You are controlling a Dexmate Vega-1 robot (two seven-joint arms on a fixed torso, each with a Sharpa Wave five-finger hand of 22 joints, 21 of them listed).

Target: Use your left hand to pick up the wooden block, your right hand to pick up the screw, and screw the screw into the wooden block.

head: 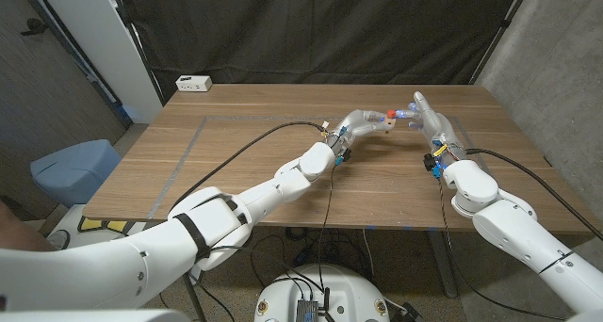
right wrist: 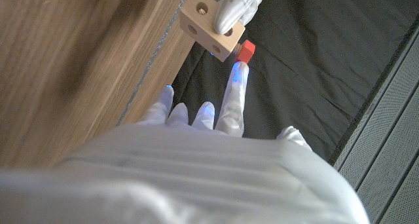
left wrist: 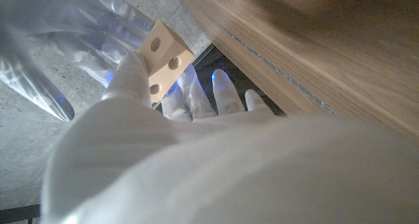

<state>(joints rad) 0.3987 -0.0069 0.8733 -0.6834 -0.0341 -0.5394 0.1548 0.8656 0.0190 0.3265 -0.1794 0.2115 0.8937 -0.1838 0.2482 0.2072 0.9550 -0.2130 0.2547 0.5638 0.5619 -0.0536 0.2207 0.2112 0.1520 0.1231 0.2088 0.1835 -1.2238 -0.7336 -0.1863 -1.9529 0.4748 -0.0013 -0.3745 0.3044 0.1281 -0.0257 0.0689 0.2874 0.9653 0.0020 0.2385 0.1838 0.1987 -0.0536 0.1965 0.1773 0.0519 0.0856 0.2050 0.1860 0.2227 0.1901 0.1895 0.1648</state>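
Note:
The pale wooden block (head: 381,121) with round holes is held up above the table's far middle by the fingers of my left hand (head: 356,126). In the left wrist view the block (left wrist: 164,54) sits at the fingertips of my left hand (left wrist: 196,139). The red screw (head: 391,114) sits against the block's side facing my right hand (head: 429,122). In the right wrist view one outstretched finger (right wrist: 236,93) of my right hand (right wrist: 196,152) touches the screw (right wrist: 245,52) beside the block (right wrist: 208,26); the thumb stands apart from it.
A white power strip (head: 193,82) lies at the table's far left corner. Grey tape lines (head: 188,143) mark the wooden table (head: 254,181). Black cables (head: 245,148) trail along both arms. A blue seat (head: 71,167) stands left of the table.

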